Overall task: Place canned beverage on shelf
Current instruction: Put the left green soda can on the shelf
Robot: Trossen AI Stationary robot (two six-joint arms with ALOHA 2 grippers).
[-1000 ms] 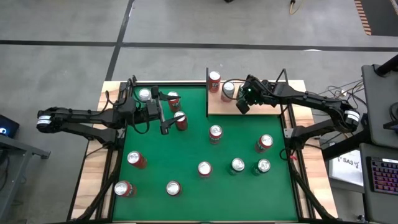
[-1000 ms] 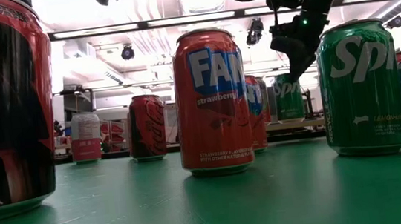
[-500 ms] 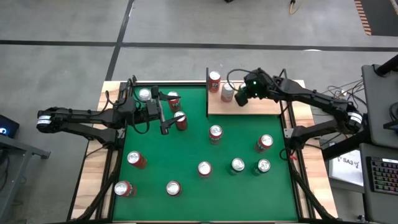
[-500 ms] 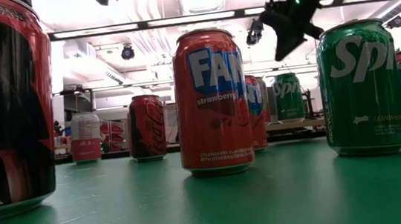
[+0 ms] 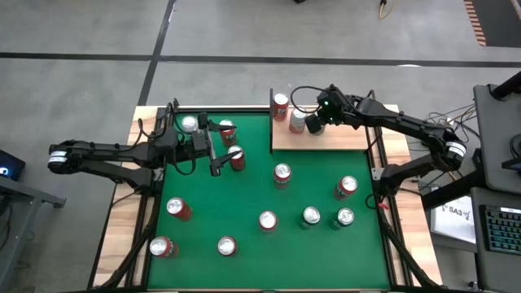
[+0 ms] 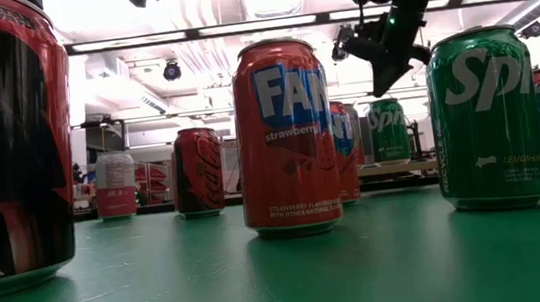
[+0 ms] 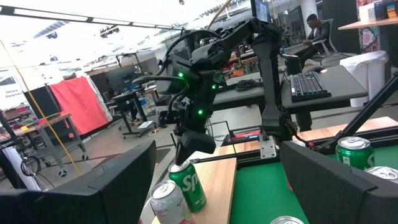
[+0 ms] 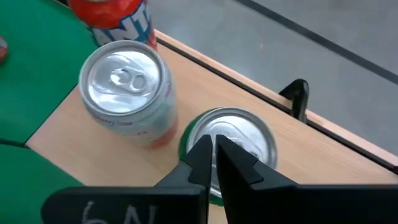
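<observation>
Your right gripper (image 8: 211,155) is clenched and empty just above the green can (image 8: 239,134) on the shelf (image 5: 342,138), while your left gripper (image 5: 218,159) waits spread wide over the green surface (image 5: 252,195).

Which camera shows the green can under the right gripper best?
The right wrist view: the green can sits upright on the shelf, lid showing, right under the shut right gripper. The left wrist view shows its side; the low view shows it far off; in the high view the gripper covers it.

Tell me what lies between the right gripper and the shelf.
A green can stands on the shelf, right under the shut right gripper; the right wrist view shows this.
</observation>
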